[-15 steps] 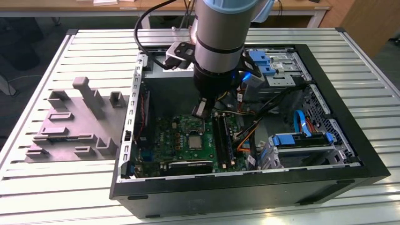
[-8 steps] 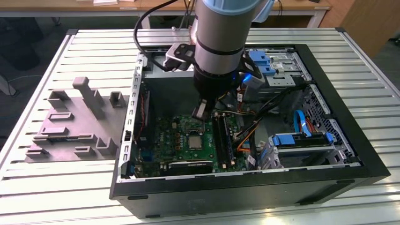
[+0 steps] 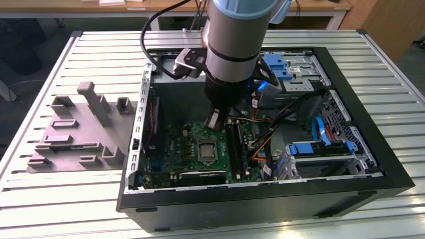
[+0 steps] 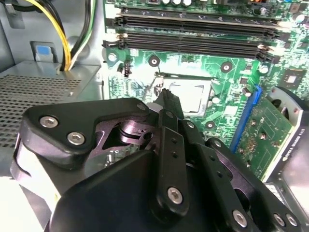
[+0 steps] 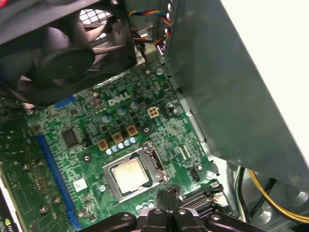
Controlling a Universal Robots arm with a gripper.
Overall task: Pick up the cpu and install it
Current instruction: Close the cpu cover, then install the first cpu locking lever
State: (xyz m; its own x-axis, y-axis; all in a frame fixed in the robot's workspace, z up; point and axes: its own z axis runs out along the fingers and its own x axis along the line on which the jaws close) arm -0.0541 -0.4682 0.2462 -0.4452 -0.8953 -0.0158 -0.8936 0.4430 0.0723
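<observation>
One cpu (image 5: 129, 175) seated in socket (image 5: 145, 153), jaws (image 5: 165, 195) closed just beside — one tray (image 3: 73, 134)

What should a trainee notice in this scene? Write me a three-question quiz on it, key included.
1. True or false: the grey tray lies inside the computer case.
2. Where is the cpu? A) in the metal-framed socket on the green motherboard; B) on the grey tray; C) held in the gripper.
3. Fill in: in the first wrist view, the gripper is shut and its tip is just beside the ___.

Key: 1 false, it sits on the table at the exterior view's left of the case. 2 A. 3 socket.
</observation>
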